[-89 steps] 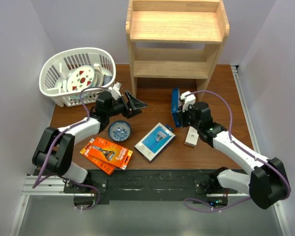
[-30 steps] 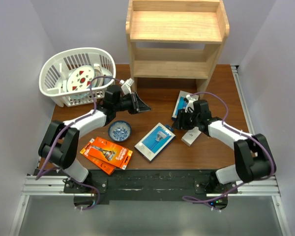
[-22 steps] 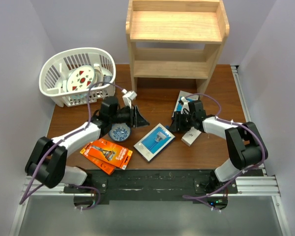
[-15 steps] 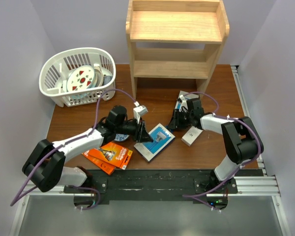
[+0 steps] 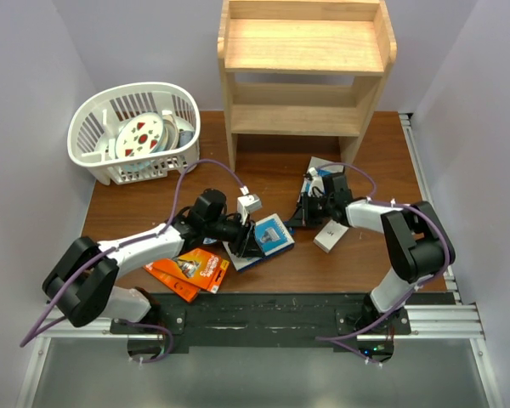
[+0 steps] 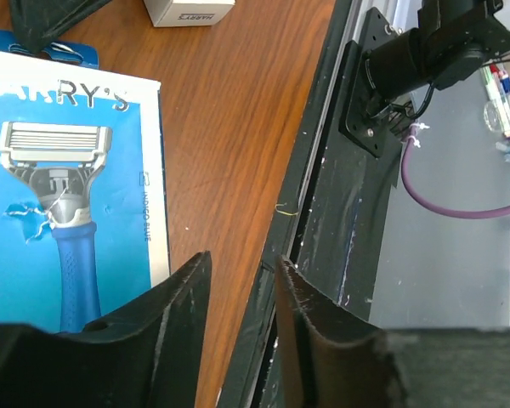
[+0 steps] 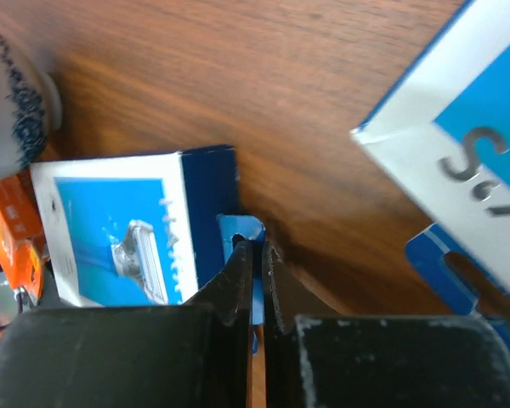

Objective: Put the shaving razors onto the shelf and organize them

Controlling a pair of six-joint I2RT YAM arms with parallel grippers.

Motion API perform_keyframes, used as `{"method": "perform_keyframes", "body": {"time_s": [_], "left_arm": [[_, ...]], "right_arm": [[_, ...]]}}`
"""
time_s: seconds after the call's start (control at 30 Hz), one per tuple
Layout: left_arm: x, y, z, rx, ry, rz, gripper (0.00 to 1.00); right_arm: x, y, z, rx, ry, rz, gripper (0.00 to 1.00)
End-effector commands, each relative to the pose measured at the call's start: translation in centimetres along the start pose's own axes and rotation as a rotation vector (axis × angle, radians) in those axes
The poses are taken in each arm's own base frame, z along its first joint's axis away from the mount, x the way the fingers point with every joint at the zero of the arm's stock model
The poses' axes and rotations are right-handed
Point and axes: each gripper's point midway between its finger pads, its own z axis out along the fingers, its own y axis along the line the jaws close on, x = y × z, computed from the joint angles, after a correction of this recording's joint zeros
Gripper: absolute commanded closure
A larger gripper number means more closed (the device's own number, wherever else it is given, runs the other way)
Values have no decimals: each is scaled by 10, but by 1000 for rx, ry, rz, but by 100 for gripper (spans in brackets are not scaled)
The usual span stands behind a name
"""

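While the right gripper (image 7: 257,251) is clamped on the hang tab of the flat blue cardboard razor pack (image 7: 110,229), the left gripper (image 6: 242,263) hovers over its other end, jaws partly apart and empty; the light pine two-tier shelf (image 5: 304,51) stands well apart behind.

I see the pale pine two-tier shelf (image 5: 304,47) standing upright at the table's far edge. The blue razor pack (image 6: 34,255) lies face up near the middle front, its blue hang tab pinched in the right gripper (image 7: 257,255). Two orange razor packs (image 5: 187,268) lie overlapped to its left. A second blue-and-white pack (image 7: 459,110) lies just beyond, in front of the shelf.
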Motion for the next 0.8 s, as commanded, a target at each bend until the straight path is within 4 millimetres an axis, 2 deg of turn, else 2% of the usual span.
{"method": "perform_keyframes", "body": {"time_s": [0.0, 0.03, 0.1, 0.13, 0.2, 0.23, 0.33, 0.47, 0.6, 0.67, 0.7, 0.77], "left_arm": [[-3, -8, 10, 56, 9, 85, 59], [-1, -10, 12, 59, 29, 92, 61], [11, -15, 21, 70, 84, 124, 72], [18, -13, 23, 45, 124, 112, 74], [33, -12, 27, 36, 177, 87, 78], [38, -9, 27, 21, 186, 86, 82], [45, -7, 29, -11, 204, 109, 85], [54, -6, 37, -15, 239, 102, 84], [45, 17, 50, -116, 240, 101, 79], [50, 26, 59, -126, 277, 82, 78], [39, 32, 63, -163, 265, 79, 78], [32, 44, 67, -227, 253, 70, 78]], "right_arm": [[-11, 15, -17, -32, -58, -29, 100], [-7, 13, -19, -26, -58, -17, 100], [-8, 10, -27, -17, -81, -11, 100], [-2, 6, -30, -7, -77, 4, 100], [-2, 2, -40, 4, -104, 19, 100], [7, -3, -42, 12, -95, 39, 100], [12, -17, -58, 43, -136, 103, 100], [8, -31, -73, 83, -199, 180, 100], [1, -26, -78, 63, -227, 241, 100], [-1, -24, -78, 58, -231, 257, 100], [-3, -23, -78, 57, -235, 259, 100], [-4, -20, -79, 46, -234, 253, 100]]}}
